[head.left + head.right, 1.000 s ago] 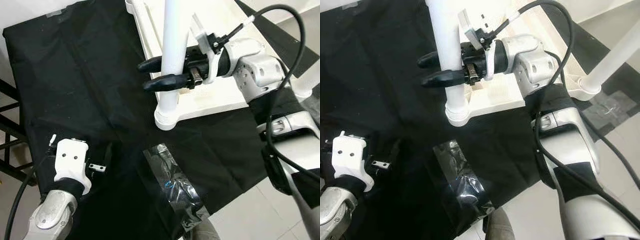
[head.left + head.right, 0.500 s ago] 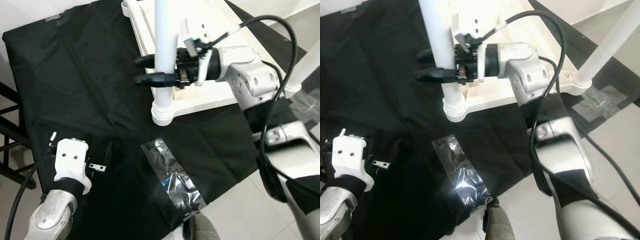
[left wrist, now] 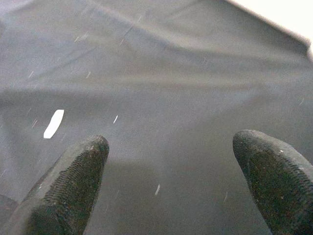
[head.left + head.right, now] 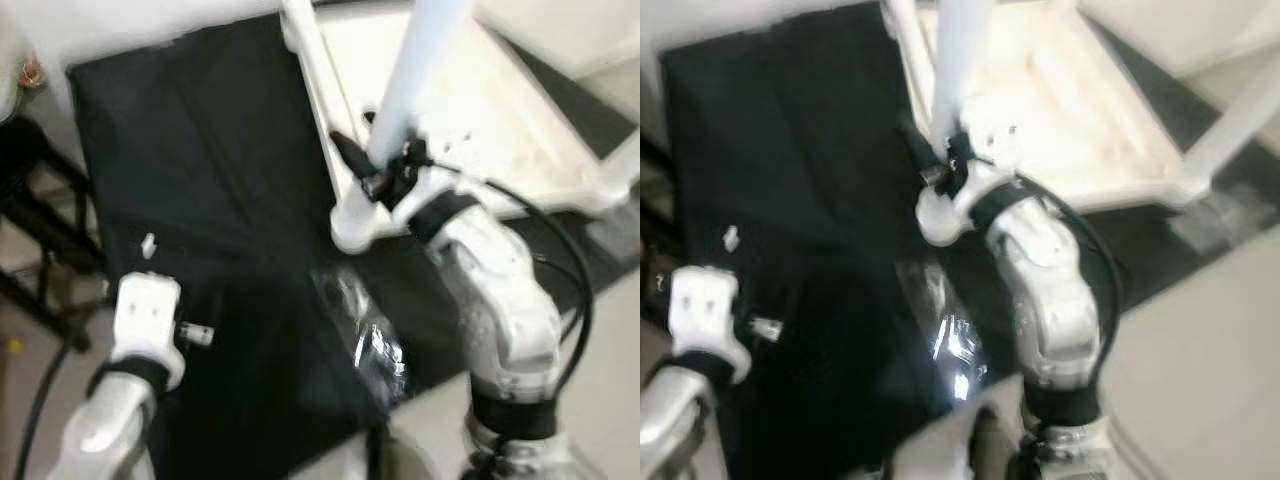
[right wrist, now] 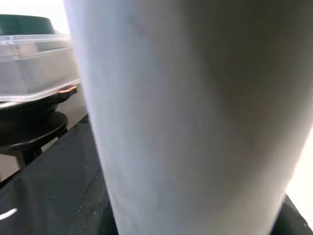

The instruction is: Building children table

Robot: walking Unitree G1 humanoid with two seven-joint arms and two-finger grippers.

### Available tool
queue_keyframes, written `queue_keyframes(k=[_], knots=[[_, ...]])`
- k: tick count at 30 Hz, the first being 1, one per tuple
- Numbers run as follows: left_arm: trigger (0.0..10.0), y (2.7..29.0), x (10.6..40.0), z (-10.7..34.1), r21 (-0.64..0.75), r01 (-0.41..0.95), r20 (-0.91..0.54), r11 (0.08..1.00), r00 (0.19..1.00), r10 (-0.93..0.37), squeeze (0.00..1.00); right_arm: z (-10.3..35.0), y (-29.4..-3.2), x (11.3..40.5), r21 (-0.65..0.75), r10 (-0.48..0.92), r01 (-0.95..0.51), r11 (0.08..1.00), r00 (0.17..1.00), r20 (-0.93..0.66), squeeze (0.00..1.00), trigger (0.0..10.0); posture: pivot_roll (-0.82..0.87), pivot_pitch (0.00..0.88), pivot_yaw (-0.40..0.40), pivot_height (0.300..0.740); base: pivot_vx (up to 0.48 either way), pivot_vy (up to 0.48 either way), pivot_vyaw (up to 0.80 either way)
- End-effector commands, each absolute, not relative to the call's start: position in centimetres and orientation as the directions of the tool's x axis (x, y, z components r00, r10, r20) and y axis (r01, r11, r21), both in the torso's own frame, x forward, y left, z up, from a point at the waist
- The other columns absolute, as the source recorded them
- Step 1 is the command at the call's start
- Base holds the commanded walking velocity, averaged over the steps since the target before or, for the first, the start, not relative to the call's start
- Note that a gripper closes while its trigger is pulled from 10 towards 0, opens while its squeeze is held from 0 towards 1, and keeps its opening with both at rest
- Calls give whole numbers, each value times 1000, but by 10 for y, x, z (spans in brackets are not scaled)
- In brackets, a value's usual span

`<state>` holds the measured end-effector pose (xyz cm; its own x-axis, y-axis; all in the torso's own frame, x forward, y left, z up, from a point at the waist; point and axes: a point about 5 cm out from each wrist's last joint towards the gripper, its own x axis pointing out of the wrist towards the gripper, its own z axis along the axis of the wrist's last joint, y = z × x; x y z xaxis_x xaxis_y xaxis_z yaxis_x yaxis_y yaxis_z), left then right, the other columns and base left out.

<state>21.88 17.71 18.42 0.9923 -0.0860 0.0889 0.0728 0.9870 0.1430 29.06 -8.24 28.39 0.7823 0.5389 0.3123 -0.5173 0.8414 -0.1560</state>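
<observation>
White table leg between right gripper jaws

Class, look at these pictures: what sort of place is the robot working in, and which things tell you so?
Probably a room in a home, used for assembling furniture: an upturned white children's table lies on a black cloth spread over a worktop above a pale tiled floor, and the right pincer is at one table leg.

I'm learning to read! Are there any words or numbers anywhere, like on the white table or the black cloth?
None: no words, numbers or signs can be read.
The table, its leg and the cloth are plain.
The clear bag is too blurred to tell if it has print.
The white fleck on the cloth is blank.
</observation>
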Motion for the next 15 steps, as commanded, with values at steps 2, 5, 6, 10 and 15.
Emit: queue_keyframes(k=[2, 5, 6, 10, 15], knots=[[10000, 177, 219, 175, 146, 74, 58, 987, 995, -83, 0, 209, -82, 307, -1, 502, -505, 863, 858, -113, 0, 10000, -14, 371, 15, 740, 0, 0, 0], [10000, 178, 219, 175, 147, 72, 59, 986, 995, -81, 0, 211, -83, 309, -2, 486, -489, 872, 867, -107, 0, 10000, -14, 367, 14, 740, 0, 0, 0], [10000, 178, 220, 174, 149, 69, 59, 987, 995, -78, 0, 214, -86, 313, -6, 473, -476, 880, 876, -101, 0, 10000, -13, 361, 12, 740, 0, 0, 0], [10000, 179, 220, 174, 150, 65, 61, 987, 995, -75, 0, 218, -88, 311, -6, 438, -441, 898, 894, -98, 0, 10000, -13, 358, 11, 740, 0, 0, 0], [10000, 181, 226, 173, 148, 61, 64, 987, 995, -72, 0, 235, -91, 312, -94, 494, -499, 861, 866, -76, 0, 10000, -21, 342, 14, 740, 0, 0, 0]])
